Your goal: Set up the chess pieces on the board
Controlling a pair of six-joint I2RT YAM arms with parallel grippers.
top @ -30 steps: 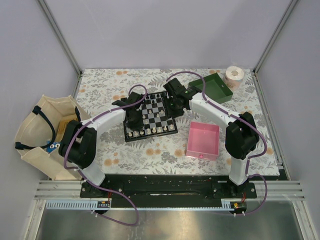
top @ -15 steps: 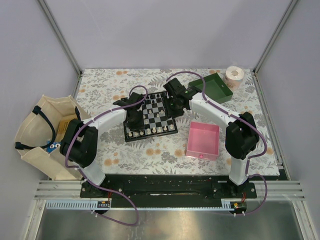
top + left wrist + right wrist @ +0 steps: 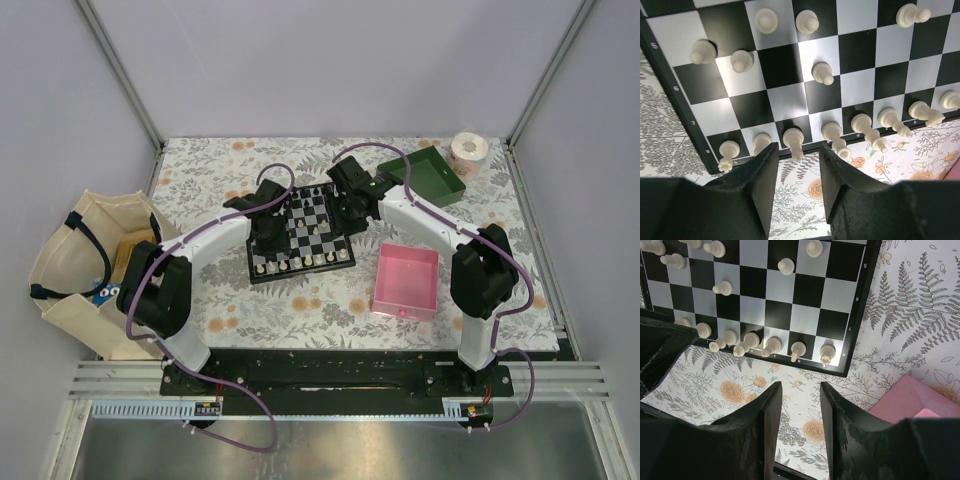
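Left wrist view: eight cream-white pieces (image 3: 860,122) fill the chessboard's (image 3: 790,100) edge row at the desk's centre; several pawns (image 3: 822,72) stand unranked mid-board. Left tool (image 3: 797,150) and right tool (image 3: 800,387) gape, empty.

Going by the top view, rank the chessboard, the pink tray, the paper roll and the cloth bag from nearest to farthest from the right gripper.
1. The board: right beneath the right gripper, which is over its right edge.
2. The pink tray: on the near right of the table.
3. The paper roll: in the far right corner.
4. The cloth bag: off the table's left side, farthest.
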